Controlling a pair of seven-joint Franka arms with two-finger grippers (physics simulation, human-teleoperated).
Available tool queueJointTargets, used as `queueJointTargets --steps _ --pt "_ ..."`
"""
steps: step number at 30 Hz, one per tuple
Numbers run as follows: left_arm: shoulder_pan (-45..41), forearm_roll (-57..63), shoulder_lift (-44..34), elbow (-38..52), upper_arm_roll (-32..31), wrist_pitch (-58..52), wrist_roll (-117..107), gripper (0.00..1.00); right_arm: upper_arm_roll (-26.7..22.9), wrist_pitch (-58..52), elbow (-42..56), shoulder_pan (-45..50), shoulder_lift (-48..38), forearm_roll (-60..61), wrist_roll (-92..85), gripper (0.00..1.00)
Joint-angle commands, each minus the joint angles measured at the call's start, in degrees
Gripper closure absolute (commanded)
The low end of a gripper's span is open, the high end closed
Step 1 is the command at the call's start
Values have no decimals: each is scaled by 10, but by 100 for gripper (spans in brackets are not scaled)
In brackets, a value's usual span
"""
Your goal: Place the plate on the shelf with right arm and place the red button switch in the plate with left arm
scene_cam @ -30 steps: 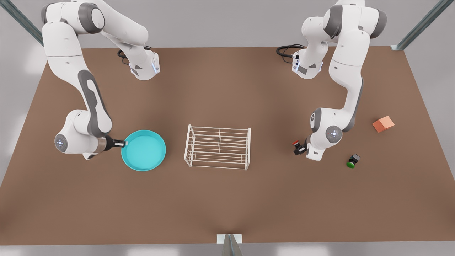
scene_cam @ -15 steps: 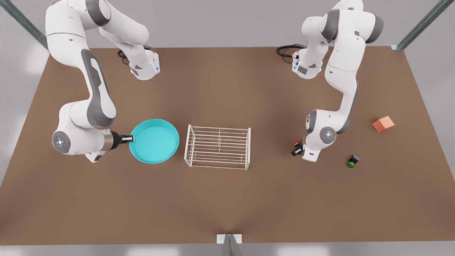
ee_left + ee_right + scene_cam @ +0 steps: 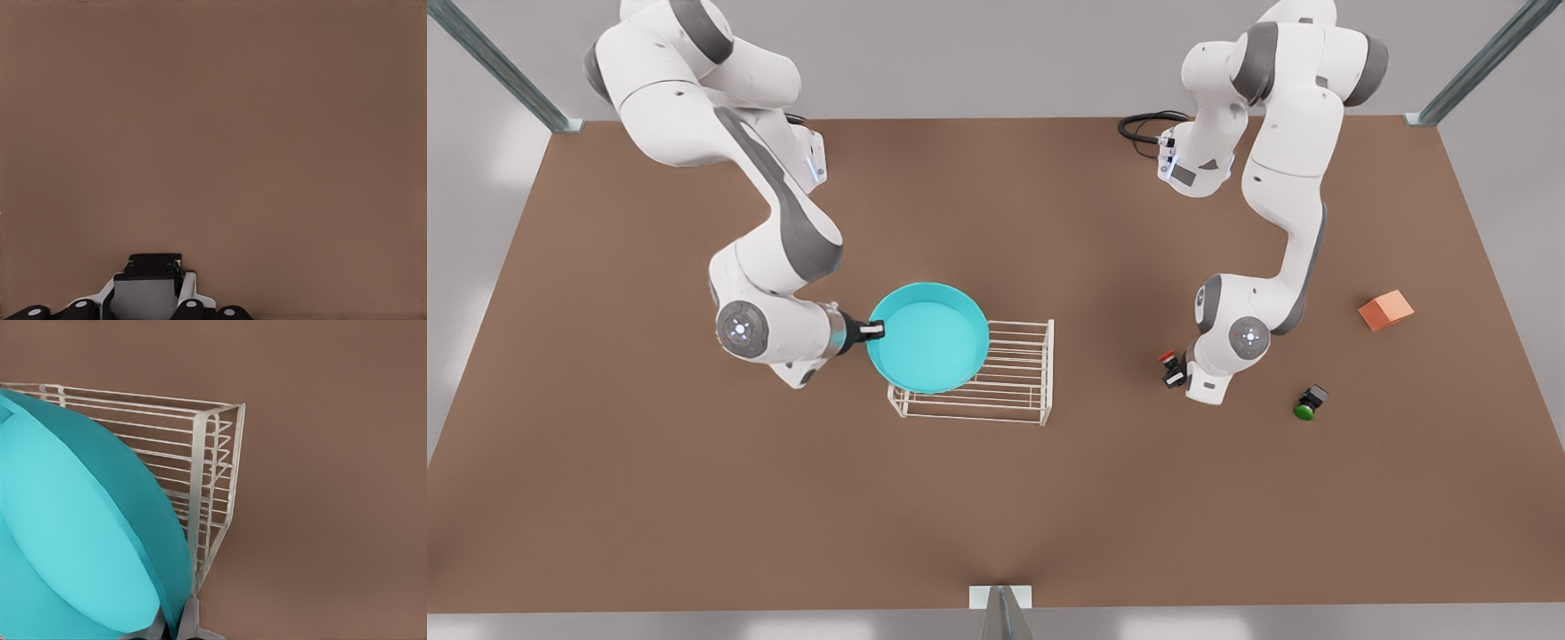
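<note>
The turquoise plate (image 3: 929,342) hangs tilted over the end of the white wire shelf (image 3: 1016,384) toward the front view's left. My right gripper (image 3: 876,332) is shut on the plate's rim. In the right wrist view the plate (image 3: 73,540) stands close in front of the shelf (image 3: 207,473), with the right gripper (image 3: 175,628) pinching its edge. On the front view's right, my left gripper (image 3: 1172,374) is shut on the red button switch (image 3: 1167,357) low over the table. In the left wrist view the switch's dark body (image 3: 155,263) sits between the left gripper's (image 3: 148,295) fingers.
A green-capped switch (image 3: 1308,404) lies on the brown table (image 3: 996,498) to the front view's right of the left arm. An orange cube (image 3: 1385,310) sits farther right. Cables lie at both arm bases along the far edge.
My right arm has carried the plate up off the table and toward the front view's right, from beside the shelf to over its near end. The left arm has barely shifted.
</note>
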Motion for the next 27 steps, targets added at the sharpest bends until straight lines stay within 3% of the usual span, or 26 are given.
queueJointTargets --steps 1,10,11,12,16,20,22,24,27 --pt "0 -5 -8 2 0 -9 3 61 0 58 16 18 15 -4 318 78" --pt "-7 -5 -67 121 -7 -262 -58 62 -1 95 16 60 36 -21 370 77" --pt "-14 -5 -67 142 -8 -285 -69 62 -2 95 16 60 36 -20 377 44" --pt "-15 -5 -67 155 -17 -293 -87 62 -2 95 16 60 36 -21 380 0" --pt "-18 -5 -73 214 -66 -371 -156 62 -5 87 17 41 25 -21 369 0" --pt "-20 -9 -70 280 -113 -391 -245 62 -7 -124 37 -37 -97 -19 173 0" --pt "-21 -7 -64 310 -141 -391 -297 62 -4 -180 72 -105 -110 -38 25 0" --pt "-37 -12 -38 360 -151 -389 -343 62 -7 -144 70 -137 -116 -140 -120 0" --pt "-73 -13 7 432 -152 -366 -402 62 -3 -83 67 -163 -103 -157 -203 0"
